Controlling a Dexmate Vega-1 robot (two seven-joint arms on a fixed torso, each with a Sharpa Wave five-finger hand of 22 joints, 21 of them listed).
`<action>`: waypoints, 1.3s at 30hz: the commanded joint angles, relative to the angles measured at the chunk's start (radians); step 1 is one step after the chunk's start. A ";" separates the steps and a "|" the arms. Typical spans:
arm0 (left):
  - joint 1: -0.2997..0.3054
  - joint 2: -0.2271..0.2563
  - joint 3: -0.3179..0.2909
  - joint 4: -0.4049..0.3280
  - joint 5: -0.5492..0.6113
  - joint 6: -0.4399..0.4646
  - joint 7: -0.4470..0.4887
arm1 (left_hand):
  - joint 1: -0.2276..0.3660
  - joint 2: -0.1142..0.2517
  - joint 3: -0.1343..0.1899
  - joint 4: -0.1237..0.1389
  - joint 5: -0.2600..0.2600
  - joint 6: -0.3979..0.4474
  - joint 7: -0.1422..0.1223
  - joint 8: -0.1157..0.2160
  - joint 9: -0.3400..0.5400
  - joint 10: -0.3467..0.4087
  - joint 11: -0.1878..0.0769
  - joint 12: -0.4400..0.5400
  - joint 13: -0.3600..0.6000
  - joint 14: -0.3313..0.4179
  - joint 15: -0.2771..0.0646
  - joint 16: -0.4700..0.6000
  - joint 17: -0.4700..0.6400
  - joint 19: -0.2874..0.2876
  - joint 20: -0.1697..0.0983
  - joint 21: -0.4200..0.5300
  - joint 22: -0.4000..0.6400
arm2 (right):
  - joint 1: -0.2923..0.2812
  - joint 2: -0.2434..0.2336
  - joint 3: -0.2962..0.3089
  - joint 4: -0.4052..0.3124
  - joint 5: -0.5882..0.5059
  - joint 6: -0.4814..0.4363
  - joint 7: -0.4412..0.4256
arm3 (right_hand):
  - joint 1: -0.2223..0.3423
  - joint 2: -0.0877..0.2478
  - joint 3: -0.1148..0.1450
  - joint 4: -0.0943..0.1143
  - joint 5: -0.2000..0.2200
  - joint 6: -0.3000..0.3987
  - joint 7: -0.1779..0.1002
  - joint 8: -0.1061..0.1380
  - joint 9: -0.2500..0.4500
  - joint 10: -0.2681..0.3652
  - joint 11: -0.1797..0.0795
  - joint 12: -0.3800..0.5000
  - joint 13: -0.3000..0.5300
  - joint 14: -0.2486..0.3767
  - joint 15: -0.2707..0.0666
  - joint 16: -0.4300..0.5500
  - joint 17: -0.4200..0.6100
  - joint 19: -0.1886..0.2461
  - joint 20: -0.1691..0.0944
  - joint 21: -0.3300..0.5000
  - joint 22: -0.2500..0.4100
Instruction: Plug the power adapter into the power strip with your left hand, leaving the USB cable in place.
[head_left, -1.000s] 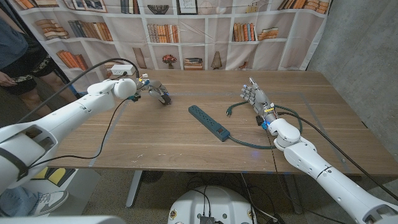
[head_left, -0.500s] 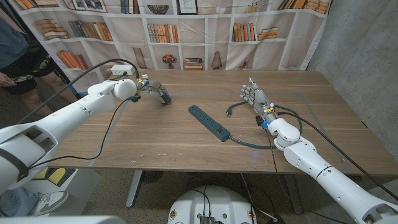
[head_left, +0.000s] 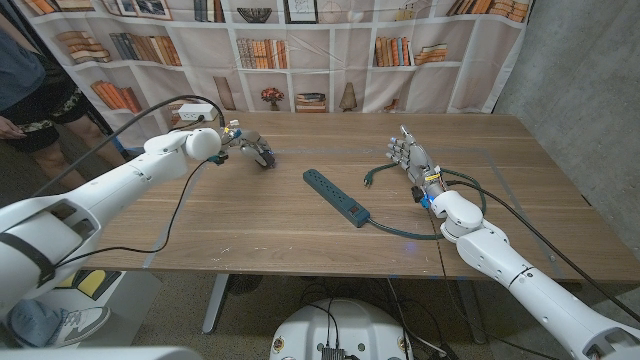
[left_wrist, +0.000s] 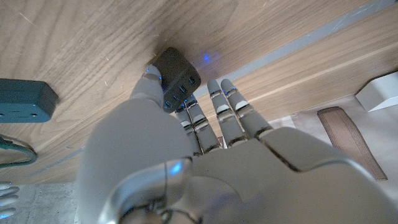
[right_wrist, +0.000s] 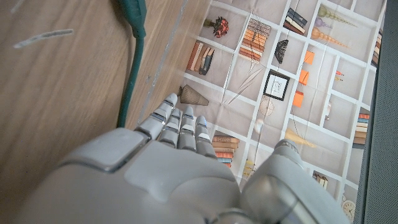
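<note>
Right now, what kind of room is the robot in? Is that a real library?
Probably not a library. It looks like a robot test room: the bookshelves are a printed backdrop hanging like a curtain, beside a bare grey wall, and a wooden table holds a power strip.

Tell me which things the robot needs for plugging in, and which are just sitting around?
Needed for the job:
- power adapter, at the left hand's fingertips
- left hand
- power strip, lying mid-table, apart from the adapter

Just there:
- right hand, holding nothing
- green plug on the strip's own cord
- bookshelf backdrop
- a person standing beside the table
</note>
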 joint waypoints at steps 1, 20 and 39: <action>0.005 -0.014 -0.011 0.028 -0.045 -0.007 0.039 | 0.028 0.012 0.023 -0.005 0.006 0.097 0.003 0.030 -0.003 0.088 -0.004 0.013 0.001 0.097 -0.136 0.015 -0.002 0.056 -0.042 0.022 0.003 | 0.008 0.004 -0.003 0.013 0.003 -0.003 0.006 | 0.000 0.004 -0.005 0.002 0.004 0.008 0.002 -0.001 0.002 0.010 0.003 -0.005 0.003 0.003 0.002 -0.001 0.004 0.008 0.005 0.000 0.005; 0.044 0.010 -0.048 -0.043 -0.101 0.025 0.085 | 0.083 0.056 0.120 0.009 0.001 0.354 0.056 0.095 -0.007 0.341 0.039 0.038 0.028 0.412 -0.143 0.013 -0.005 0.226 -0.056 0.085 -0.002 | 0.007 0.013 -0.002 0.024 0.006 0.014 0.008 | -0.001 0.005 -0.006 0.003 0.004 0.008 0.001 -0.002 0.002 0.011 0.004 -0.005 0.003 0.005 0.002 0.000 0.004 0.009 0.006 -0.002 0.005; 0.111 0.067 -0.095 -0.212 -0.070 -0.008 0.121 | 0.087 0.051 0.137 0.013 0.000 0.365 0.068 0.098 -0.003 0.368 0.038 0.042 0.055 0.460 -0.143 0.016 0.005 0.247 -0.053 0.094 -0.001 | -0.040 -0.009 0.025 -0.021 0.000 0.047 -0.014 | -0.001 0.008 -0.006 0.002 0.005 0.015 0.022 0.000 0.002 0.012 0.008 -0.007 0.003 0.006 0.006 -0.001 0.004 0.012 0.005 -0.003 0.005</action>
